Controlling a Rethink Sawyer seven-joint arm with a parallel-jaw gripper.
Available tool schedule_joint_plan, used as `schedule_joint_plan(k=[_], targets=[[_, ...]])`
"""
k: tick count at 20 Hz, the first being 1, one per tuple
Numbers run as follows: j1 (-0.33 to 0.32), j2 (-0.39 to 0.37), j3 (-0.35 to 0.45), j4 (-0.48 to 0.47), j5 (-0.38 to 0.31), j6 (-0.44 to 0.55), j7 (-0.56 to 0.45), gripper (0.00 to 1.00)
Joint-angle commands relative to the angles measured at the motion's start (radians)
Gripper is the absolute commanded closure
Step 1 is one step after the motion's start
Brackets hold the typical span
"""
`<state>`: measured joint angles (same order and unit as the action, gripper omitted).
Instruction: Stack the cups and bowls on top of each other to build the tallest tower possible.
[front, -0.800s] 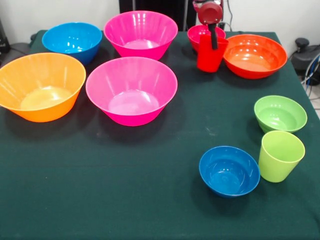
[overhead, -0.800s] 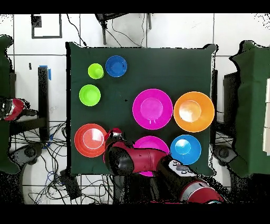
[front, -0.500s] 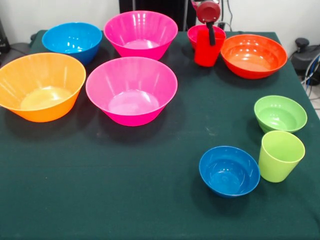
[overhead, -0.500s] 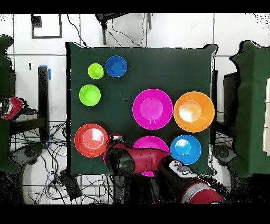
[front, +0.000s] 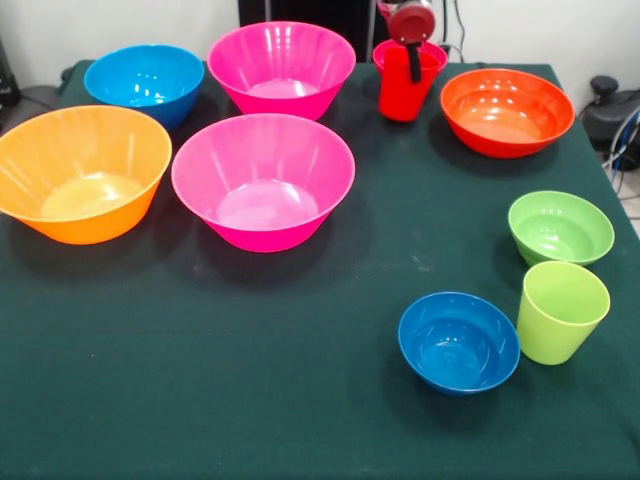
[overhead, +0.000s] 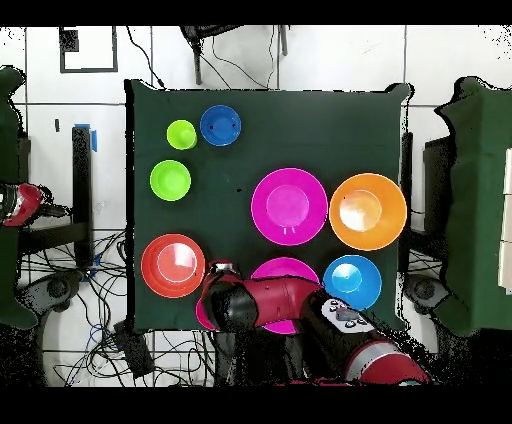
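— Where is the red cup found, and how is it held?
— At the worktop's far edge, left of the wide red-orange bowl; the gripper is clamped on its rim, one finger seen outside.
— And the lime-green cup?
— It is seen upright beside the small blue bowl; the small green bowl sits just behind.

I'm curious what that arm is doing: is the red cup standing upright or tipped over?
Upright. In the front view the red cup stands mouth up at the table's far edge, with the pincer reaching down over its rim.
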<state>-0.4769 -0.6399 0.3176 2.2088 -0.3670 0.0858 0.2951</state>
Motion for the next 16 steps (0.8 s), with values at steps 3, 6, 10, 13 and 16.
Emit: schedule_joint_plan(k=[3, 6, 10, 13, 16], targets=[[0.013, 0.075, 0.07, -0.172, -0.07, 0.101, 0.107, 1.0], [0.001, 0.075, 0.097, -0.179, -0.065, 0.112, 0.104, 1.0], [-0.003, 0.073, 0.113, -0.191, -0.056, 0.13, 0.105, 1.0], [-0.018, 0.078, 0.132, -0.199, -0.051, 0.15, 0.098, 1.0], [-0.033, 0.067, 0.147, -0.193, -0.049, 0.161, 0.098, 1.0]])
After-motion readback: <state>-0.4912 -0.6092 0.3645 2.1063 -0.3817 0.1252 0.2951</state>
